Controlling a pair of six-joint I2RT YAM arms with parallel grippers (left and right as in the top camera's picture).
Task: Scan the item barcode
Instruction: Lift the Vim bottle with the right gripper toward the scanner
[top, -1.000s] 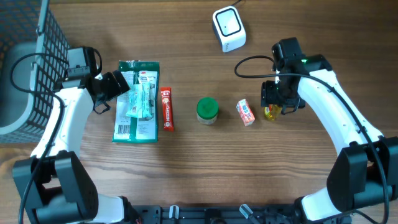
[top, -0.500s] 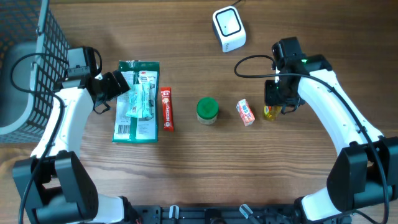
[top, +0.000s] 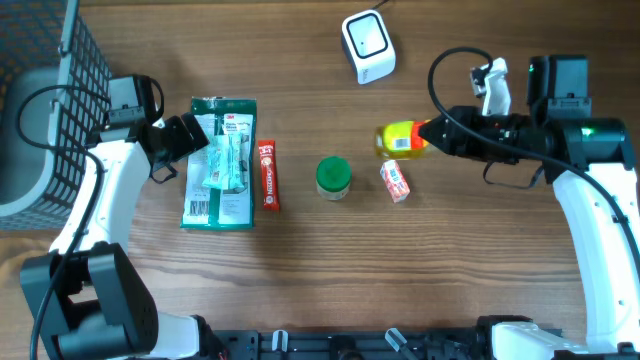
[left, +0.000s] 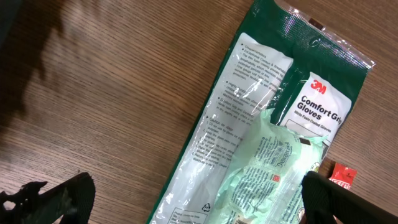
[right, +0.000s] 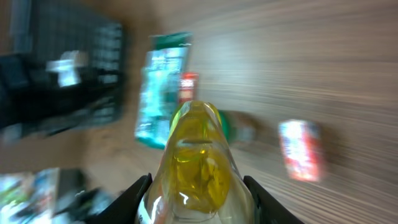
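One item is in hand: your right gripper (top: 428, 136) grips the yellow bottle (top: 398, 138), which juts ahead of its half-closed jaws. Next, turn its barcode, unreadable in the blur, toward the scanner (top: 367, 45). Your left gripper (top: 188, 135) gapes empty, the gloves packet (top: 220, 165) just beneath its jaws.

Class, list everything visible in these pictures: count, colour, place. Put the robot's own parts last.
scanner: 1, white, top centre
basket: 1, dark wire, far left
glove packet: 1, green, left
slim pack: 1, red, beside glove packet
jar: 1, green lid, centre
small box: 1, red and white, right of jar
bottle: 1, yellow, in right jaws
table: 1, brown wood
left arm: 1, white, jaws open over glove packet
right arm: 1, white, jaws gripping bottle
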